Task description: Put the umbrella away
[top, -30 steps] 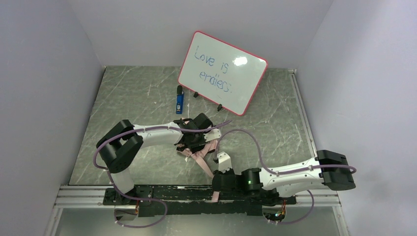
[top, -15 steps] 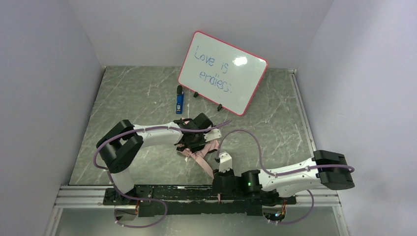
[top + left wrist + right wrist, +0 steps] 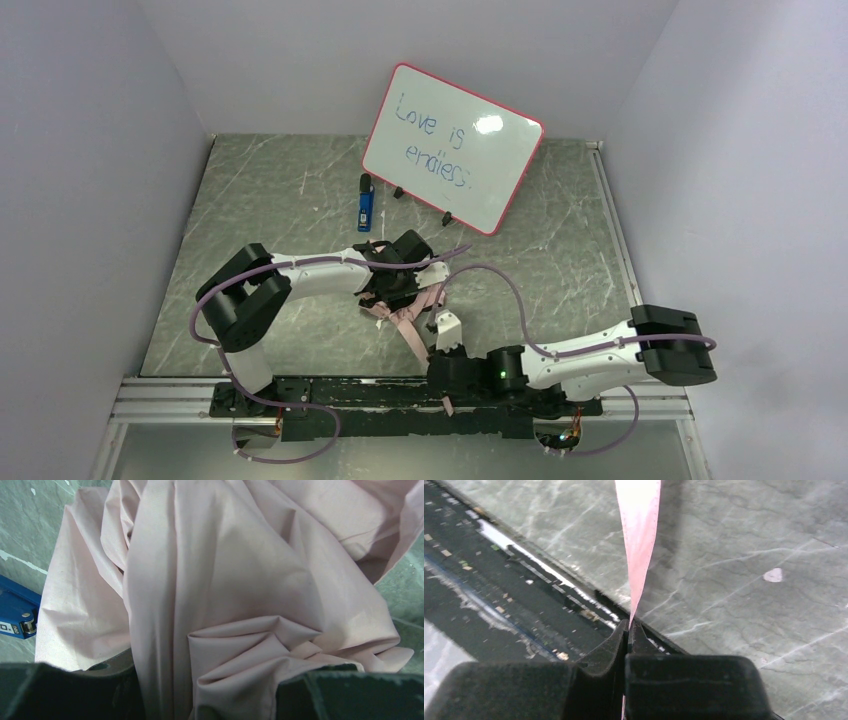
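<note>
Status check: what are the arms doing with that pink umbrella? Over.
Right fingers shut on a taut strip of the umbrella. Left fingers around its bunched fabric, grip unclear. Whiteboard and blue object farther back, not in the way.

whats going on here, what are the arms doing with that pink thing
Two robot arms are working on a pale pink umbrella, which lies crumpled on the table. The left gripper has its jaws around the bunched fabric near the middle of the table. The right gripper, at the near edge, has its jaws shut on a thin pink strip stretched back toward the bundle. The umbrella is not yet neatly folded or put away.
</note>
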`<state>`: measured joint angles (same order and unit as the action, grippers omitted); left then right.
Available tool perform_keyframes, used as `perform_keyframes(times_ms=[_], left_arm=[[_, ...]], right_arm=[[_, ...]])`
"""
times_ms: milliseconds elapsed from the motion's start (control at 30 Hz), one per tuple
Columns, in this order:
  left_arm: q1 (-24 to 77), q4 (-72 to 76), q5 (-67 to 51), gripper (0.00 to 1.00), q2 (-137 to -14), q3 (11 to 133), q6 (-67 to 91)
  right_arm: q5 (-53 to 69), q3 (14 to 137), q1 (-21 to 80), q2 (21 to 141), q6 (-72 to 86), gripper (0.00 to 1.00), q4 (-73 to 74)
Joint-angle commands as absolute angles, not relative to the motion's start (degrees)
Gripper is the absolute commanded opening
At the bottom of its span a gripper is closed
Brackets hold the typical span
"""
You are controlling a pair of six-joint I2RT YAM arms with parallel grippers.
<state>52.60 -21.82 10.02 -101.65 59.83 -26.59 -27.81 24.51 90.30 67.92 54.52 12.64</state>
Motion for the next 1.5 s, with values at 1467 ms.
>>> perform_keyframes(times_ms=[1467], left_arm=[[51.0,-24.5,14.3,0.05,-105.0,55.5,-27.6]], right_arm=[[-4.4,8.0,90.6,53.3,72.5,0.00,3.2]])
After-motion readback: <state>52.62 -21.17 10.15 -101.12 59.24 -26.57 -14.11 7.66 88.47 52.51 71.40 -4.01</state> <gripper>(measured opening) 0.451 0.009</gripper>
